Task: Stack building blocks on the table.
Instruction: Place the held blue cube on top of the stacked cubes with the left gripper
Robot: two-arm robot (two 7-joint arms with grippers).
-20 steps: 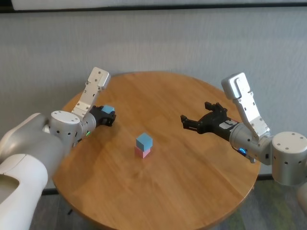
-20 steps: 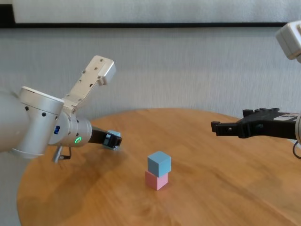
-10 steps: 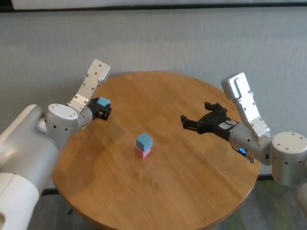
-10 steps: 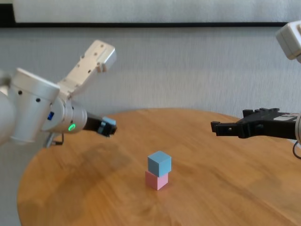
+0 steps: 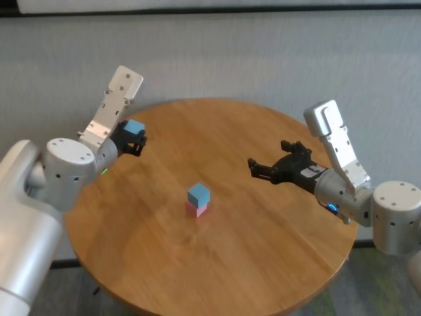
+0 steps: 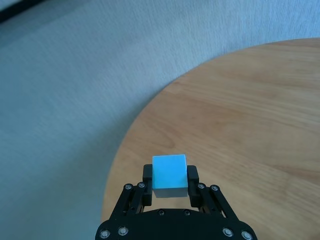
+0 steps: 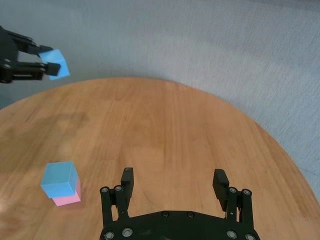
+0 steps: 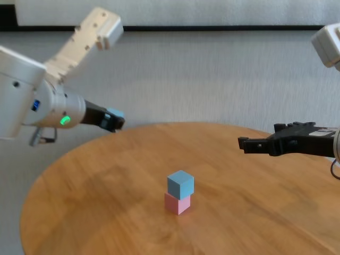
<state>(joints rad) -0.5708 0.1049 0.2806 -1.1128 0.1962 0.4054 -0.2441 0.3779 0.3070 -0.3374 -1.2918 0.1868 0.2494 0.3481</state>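
At the middle of the round wooden table (image 5: 263, 263) a light blue cube (image 5: 198, 193) rests on a pale pink cube (image 5: 195, 210), seen too as blue cube (image 8: 180, 184) on pink cube (image 8: 176, 203). My left gripper (image 5: 136, 137) is shut on a second light blue cube (image 6: 169, 171), raised above the table's far left edge; the right wrist view shows that cube (image 7: 55, 63) in the air. My right gripper (image 5: 252, 166) hovers open and empty over the table's right side, apart from the stack.
A pale grey wall (image 5: 230, 59) runs behind the table. Bare tabletop (image 8: 106, 212) surrounds the two-cube stack (image 7: 60, 183) on all sides.
My left arm has lifted the blue cube up and back toward the table's far left edge. The right arm and the stack have stayed still.
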